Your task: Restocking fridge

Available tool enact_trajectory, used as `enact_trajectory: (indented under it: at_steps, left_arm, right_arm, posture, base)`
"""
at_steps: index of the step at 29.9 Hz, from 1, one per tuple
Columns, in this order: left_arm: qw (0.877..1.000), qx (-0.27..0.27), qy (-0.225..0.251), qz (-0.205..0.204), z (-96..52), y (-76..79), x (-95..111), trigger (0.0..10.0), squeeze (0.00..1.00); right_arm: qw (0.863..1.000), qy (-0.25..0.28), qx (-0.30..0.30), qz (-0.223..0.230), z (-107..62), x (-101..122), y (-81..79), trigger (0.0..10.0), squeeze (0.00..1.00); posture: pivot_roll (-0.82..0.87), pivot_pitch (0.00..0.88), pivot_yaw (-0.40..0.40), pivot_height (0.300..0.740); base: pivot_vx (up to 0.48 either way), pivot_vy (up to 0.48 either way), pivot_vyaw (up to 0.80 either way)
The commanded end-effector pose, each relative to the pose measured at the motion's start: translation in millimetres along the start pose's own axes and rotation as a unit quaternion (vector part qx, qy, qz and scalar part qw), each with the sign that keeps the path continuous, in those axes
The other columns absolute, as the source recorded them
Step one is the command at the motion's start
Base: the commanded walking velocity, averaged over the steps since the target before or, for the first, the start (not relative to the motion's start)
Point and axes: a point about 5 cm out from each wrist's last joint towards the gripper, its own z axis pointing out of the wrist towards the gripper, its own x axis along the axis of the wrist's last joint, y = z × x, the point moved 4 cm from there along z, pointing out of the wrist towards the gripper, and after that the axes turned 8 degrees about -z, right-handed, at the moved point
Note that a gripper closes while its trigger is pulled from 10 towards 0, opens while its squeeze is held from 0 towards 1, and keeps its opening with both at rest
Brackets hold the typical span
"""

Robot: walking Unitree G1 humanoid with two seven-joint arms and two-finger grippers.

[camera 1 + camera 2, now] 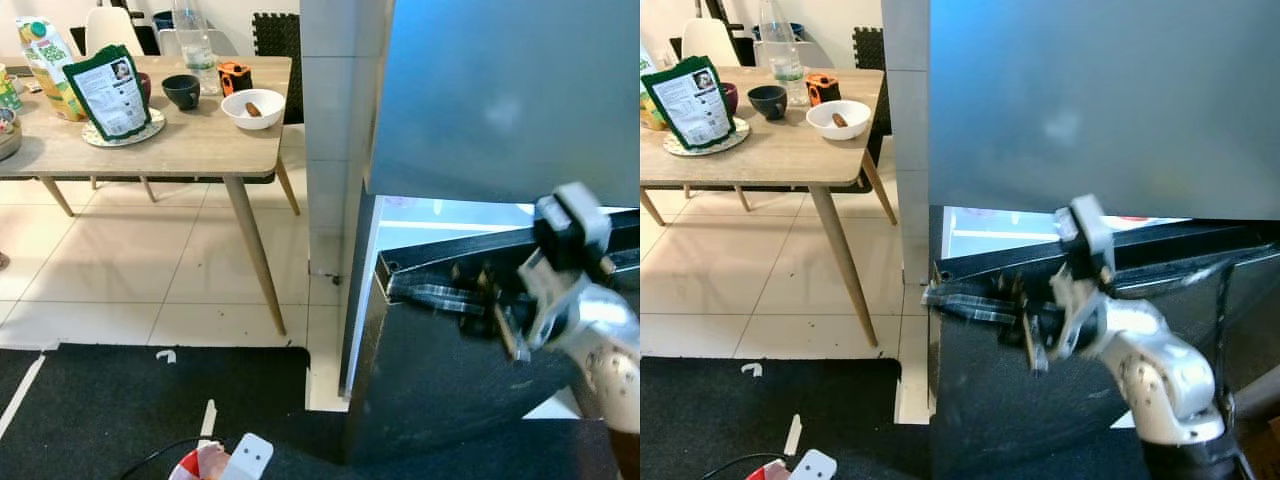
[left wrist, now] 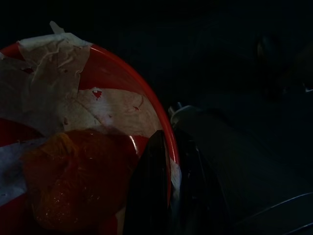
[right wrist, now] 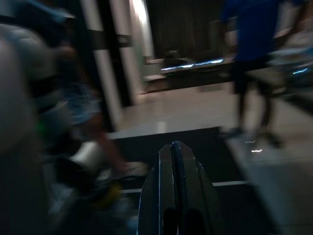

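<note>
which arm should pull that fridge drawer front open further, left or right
Right, probably. The right gripper is already at the top edge of the dark drawer front below the grey fridge door, fingers pressed together. The left gripper is low, clamped on the rim of a red bowl.

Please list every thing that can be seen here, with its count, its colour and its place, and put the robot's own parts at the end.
fridge: one, grey, on the right, lower door ajar with light inside
wooden table: one, light wood, at the far left
green pouch: one, green and white, standing on the table
dark bowl: one, dark, on the table
white bowl: one, white, near the table's right edge, something brown inside
plastic bottle: one, clear, behind the bowls
red bowl: one, red, holding an orange item, at the left gripper
left gripper: black, shut on the red bowl's rim
right gripper: black, shut, at the fridge door's edge
</note>
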Motion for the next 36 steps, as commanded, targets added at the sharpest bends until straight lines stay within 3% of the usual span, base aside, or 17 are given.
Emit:
enact_trajectory:
  at_steps: [1, 4, 5, 10, 11, 14, 18, 21, 23, 24, 25, 28, 30, 31, 34, 35, 36]
  left_arm:
    - [0.999, 0.003, -0.034, 0.007, -2.8, -1.0, -21.1, 10.0, 0.00]
    - [0.999, 0.004, -0.034, 0.007, -2.9, -1.2, -21.1, 10.0, 0.00]
    - [0.999, 0.005, -0.034, 0.007, -2.9, -1.5, -21.0, 10.0, 0.00]
    - [0.999, 0.006, -0.035, 0.007, -2.9, -2.1, -21.2, 10.0, 0.00]
    - [0.999, 0.006, -0.035, 0.008, -3.0, -2.3, -21.4, 10.0, 0.00]
    - [0.999, 0.006, -0.035, 0.008, -2.9, -1.9, -21.5, 10.0, 0.00]
    - [0.999, 0.006, -0.036, 0.008, -2.8, -1.5, -21.5, 10.0, 0.00]
    - [0.999, 0.006, -0.036, 0.008, -2.8, -1.0, -21.7, 10.0, 0.00]
    - [0.999, 0.006, -0.036, 0.007, -2.8, -0.9, -21.7, 10.0, 0.00]
    - [0.999, 0.007, -0.036, 0.007, -2.7, -0.9, -21.5, 10.0, 0.00]
    - [0.999, 0.007, -0.036, 0.007, -2.7, -0.9, -21.5, 10.0, 0.00]
    - [0.999, 0.009, -0.036, 0.005, -2.6, -1.3, -21.1, 10.0, 0.00]
    - [0.999, 0.012, -0.036, 0.004, -2.8, -2.8, -21.3, 10.0, 0.00]
    - [0.999, 0.012, -0.036, 0.004, -2.8, -2.8, -21.3, 10.0, 0.00]
    - [0.999, 0.015, -0.037, 0.004, -3.2, -5.0, -21.9, 10.0, 0.00]
    - [0.999, 0.015, -0.037, 0.004, -3.2, -5.0, -21.9, 10.0, 0.00]
    - [0.999, 0.016, -0.037, 0.004, -3.4, -6.1, -22.3, 10.0, 0.00]
  right_arm:
    - [0.999, -0.010, 0.035, 0.017, 3.3, -5.3, -12.2, 6.8, 0.00]
    - [0.999, -0.016, 0.041, 0.026, 3.3, -9.9, -15.6, 6.8, 0.00]
    - [0.997, -0.027, 0.050, 0.051, 2.3, -20.6, -22.1, 10.0, 0.00]
    - [0.989, -0.075, 0.045, 0.117, -4.4, -55.8, -35.5, 10.0, 0.00]
    - [0.979, -0.133, 0.021, 0.155, -16.9, -88.0, -39.9, 10.0, 0.00]
    - [0.958, -0.188, -0.025, 0.217, -43.0, -132.0, -48.5, 10.0, 0.00]
    - [0.941, -0.209, -0.079, 0.253, -63.4, -159.2, -51.9, 10.0, 0.00]
    - [0.903, -0.256, -0.194, 0.286, -100.2, -202.0, -54.9, 10.0, 0.00]
    - [0.895, -0.265, -0.209, 0.292, -105.7, -208.2, -57.4, 10.0, 0.00]
    - [0.871, -0.279, -0.260, 0.311, -118.7, -223.5, -61.4, 10.0, 0.00]
    - [0.871, -0.279, -0.260, 0.311, -118.7, -223.5, -61.4, 10.0, 0.00]
    - [0.791, -0.311, -0.387, 0.356, -150.0, -259.3, -79.4, 10.0, 0.00]
    - [0.719, -0.309, -0.505, 0.363, -172.9, -274.5, -86.3, 10.0, 0.00]
    - [0.719, -0.309, -0.505, 0.363, -172.9, -274.5, -86.3, 10.0, 0.00]
    - [0.634, -0.329, -0.602, 0.357, -198.1, -283.5, -97.6, 10.0, 0.00]
    - [0.634, -0.329, -0.602, 0.357, -198.1, -283.5, -97.6, 10.0, 0.00]
    - [0.595, -0.342, -0.634, 0.357, -208.5, -286.2, -104.8, 10.0, 0.00]
  posture:
    - [-0.06, 0.086, -0.017, 0.740]
    - [-0.06, 0.086, -0.017, 0.740]
    - [-0.06, 0.087, -0.019, 0.740]
    - [-0.06, 0.088, -0.018, 0.740]
    - [-0.06, 0.087, -0.019, 0.740]
    - [-0.06, 0.087, -0.021, 0.740]
    - [-0.06, 0.087, -0.021, 0.740]
    - [-0.06, 0.087, -0.020, 0.740]
    - [-0.06, 0.087, -0.020, 0.740]
    - [-0.06, 0.085, -0.024, 0.740]
    - [-0.06, 0.085, -0.024, 0.740]
    - [-0.06, 0.082, -0.026, 0.740]
    - [-0.06, 0.082, -0.026, 0.740]
    - [-0.06, 0.082, -0.026, 0.740]
    - [-0.06, 0.079, -0.018, 0.740]
    - [-0.06, 0.079, -0.018, 0.740]
    - [-0.06, 0.077, -0.017, 0.740]
  base:
    - [0.000, 0.000, 0.00]
    - [0.000, 0.000, 0.00]
    - [0.000, 0.000, 0.00]
    - [0.000, 0.000, 0.00]
    - [0.000, 0.000, 0.00]
    - [0.000, 0.000, 0.00]
    - [0.000, 0.000, 0.00]
    - [0.000, 0.000, 0.00]
    - [0.000, 0.000, 0.00]
    - [0.000, 0.000, 0.00]
    - [0.000, 0.000, 0.00]
    - [0.000, 0.000, 0.00]
    - [0.000, 0.000, 0.00]
    - [0.000, 0.000, 0.00]
    - [0.000, 0.000, 0.00]
    - [0.000, 0.000, 0.00]
    - [0.000, 0.000, 0.00]
